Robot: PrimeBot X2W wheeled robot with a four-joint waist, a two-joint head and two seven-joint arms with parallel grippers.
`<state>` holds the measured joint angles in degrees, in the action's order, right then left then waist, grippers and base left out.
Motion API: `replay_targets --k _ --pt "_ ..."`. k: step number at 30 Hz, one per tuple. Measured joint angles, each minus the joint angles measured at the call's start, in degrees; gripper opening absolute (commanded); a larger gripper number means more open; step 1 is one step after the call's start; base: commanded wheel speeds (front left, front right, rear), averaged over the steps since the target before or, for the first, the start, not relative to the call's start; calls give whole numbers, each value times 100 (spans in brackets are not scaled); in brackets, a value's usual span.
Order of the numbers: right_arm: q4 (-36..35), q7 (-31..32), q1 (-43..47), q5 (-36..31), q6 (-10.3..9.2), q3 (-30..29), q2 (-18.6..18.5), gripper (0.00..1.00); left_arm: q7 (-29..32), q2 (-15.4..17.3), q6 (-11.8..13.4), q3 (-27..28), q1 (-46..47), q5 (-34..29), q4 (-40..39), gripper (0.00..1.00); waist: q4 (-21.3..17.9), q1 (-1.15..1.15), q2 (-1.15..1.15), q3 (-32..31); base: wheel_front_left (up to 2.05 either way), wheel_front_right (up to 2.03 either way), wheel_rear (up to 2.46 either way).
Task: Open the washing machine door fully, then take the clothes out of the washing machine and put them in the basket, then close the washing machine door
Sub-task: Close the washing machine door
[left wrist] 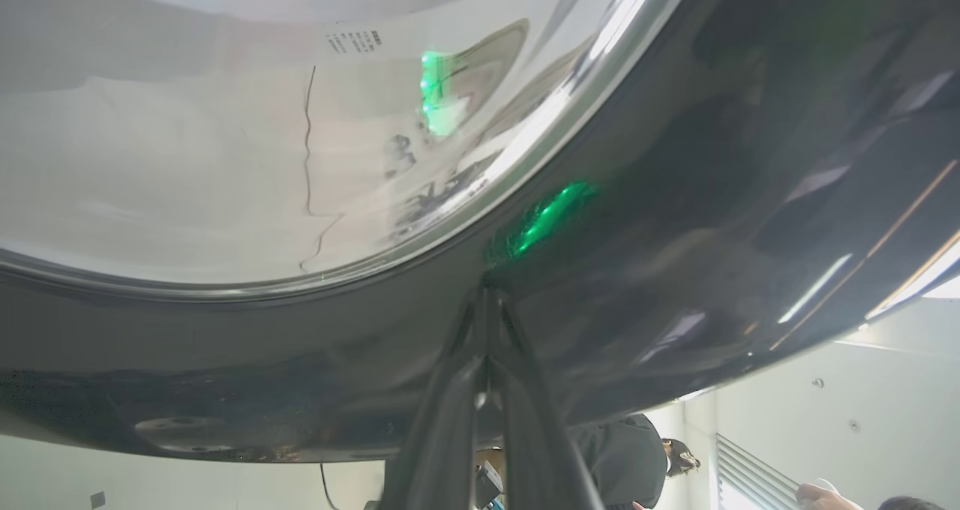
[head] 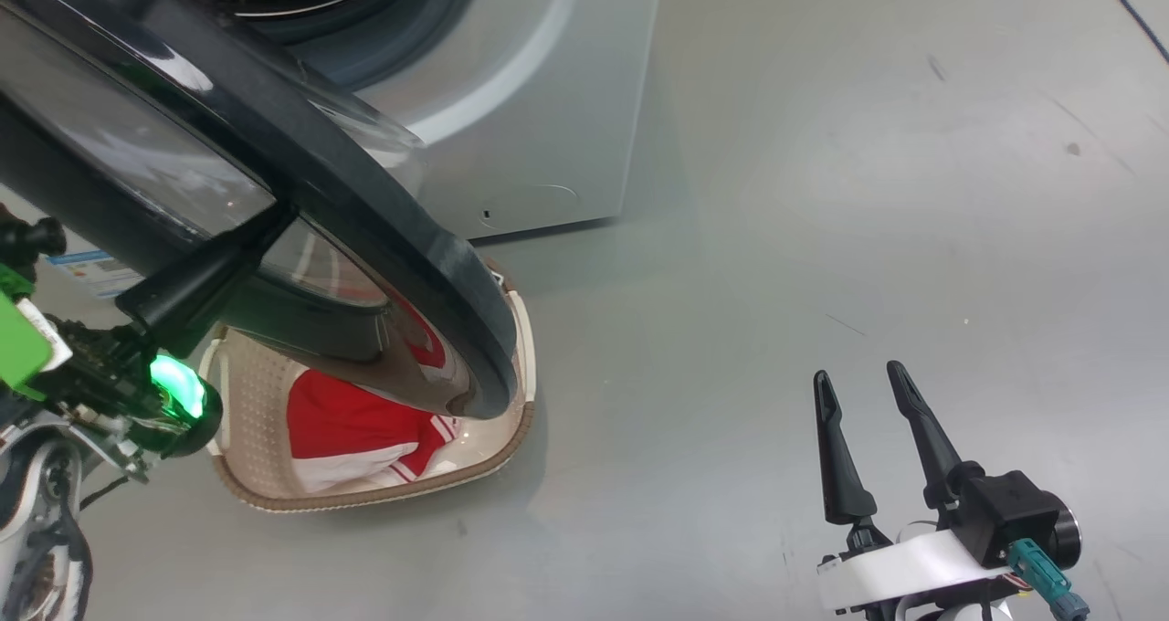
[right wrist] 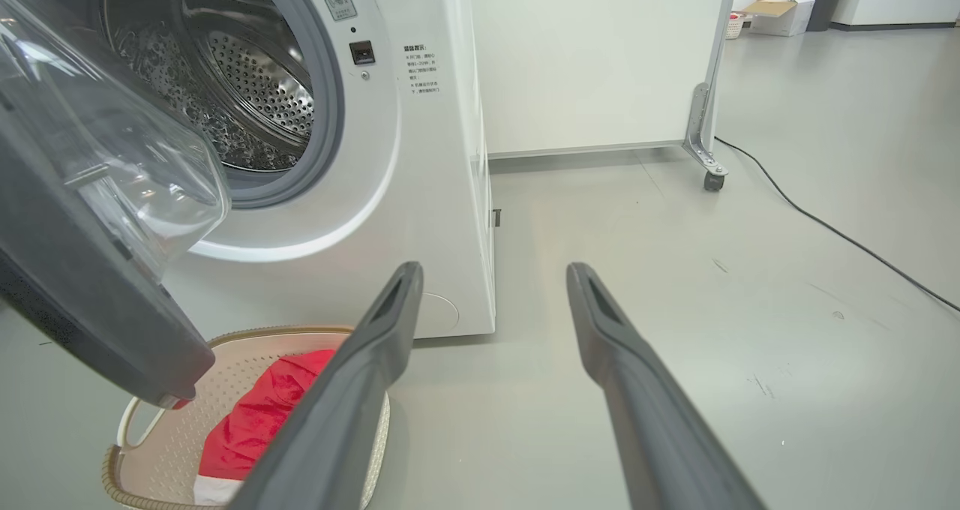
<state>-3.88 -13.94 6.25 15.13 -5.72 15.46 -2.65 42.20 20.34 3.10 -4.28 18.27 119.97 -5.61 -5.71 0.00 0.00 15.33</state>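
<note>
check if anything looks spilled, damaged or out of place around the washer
Nothing stands out. The red white-striped garment lies inside the cream perforated basket, upright before the white front-loading washing machine. The round black-rimmed glass door hangs open above it; the shut left gripper touches its rim.
</note>
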Motion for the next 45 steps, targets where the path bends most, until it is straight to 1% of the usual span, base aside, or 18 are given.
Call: replay_targets --k 2,3,8,13,18,19,24,29,33,36,42,45 --pt "13 0 -11 11 -4 31 3 100 -85 4 29 86 92 -3 51 0 -165 0 0 46 0 0 0" --pt "30 0 -44 58 -4 77 9 100 -181 14 67 176 176 -4 93 0 -330 0 0 93 0 0 0" --pt "70 -1 -177 171 -4 204 12 100 -359 77 149 345 393 -5 153 0 -743 0 0 214 0 0 0" --pt "78 -7 -247 339 -5 272 14 100 -513 104 236 398 688 -10 224 0 -1127 0 0 354 0 0 0" --pt "73 -8 -335 490 -12 352 15 100 -708 109 269 478 1095 -12 381 0 -1414 0 0 534 0 0 0" --pt "59 -8 -382 526 -45 368 16 100 -750 118 283 506 1166 -14 419 0 -1463 0 0 573 0 0 0" --pt "27 -9 -556 604 -49 409 21 100 -911 193 313 594 1470 -57 622 0 -1691 0 0 728 0 0 0" --pt "22 -10 -594 651 -82 416 25 100 -1073 211 315 605 1767 -124 847 0 -1863 0 0 823 0 0 0" --pt "22 -51 -598 653 -93 411 26 100 -1136 211 316 577 2017 -185 1002 0 -1928 0 0 859 0 0 0" --pt "22 -51 -606 653 -94 411 27 100 -1180 212 318 550 2164 -311 1089 0 -1948 0 0 863 0 0 0" --pt "23 -51 -627 653 -101 385 30 100 -1203 202 319 516 2280 -353 1254 0 -1943 0 0 843 0 0 0" --pt "23 -51 -628 651 -107 294 31 100 -1174 105 313 433 2281 -348 1325 0 -1889 0 0 819 0 0 0"
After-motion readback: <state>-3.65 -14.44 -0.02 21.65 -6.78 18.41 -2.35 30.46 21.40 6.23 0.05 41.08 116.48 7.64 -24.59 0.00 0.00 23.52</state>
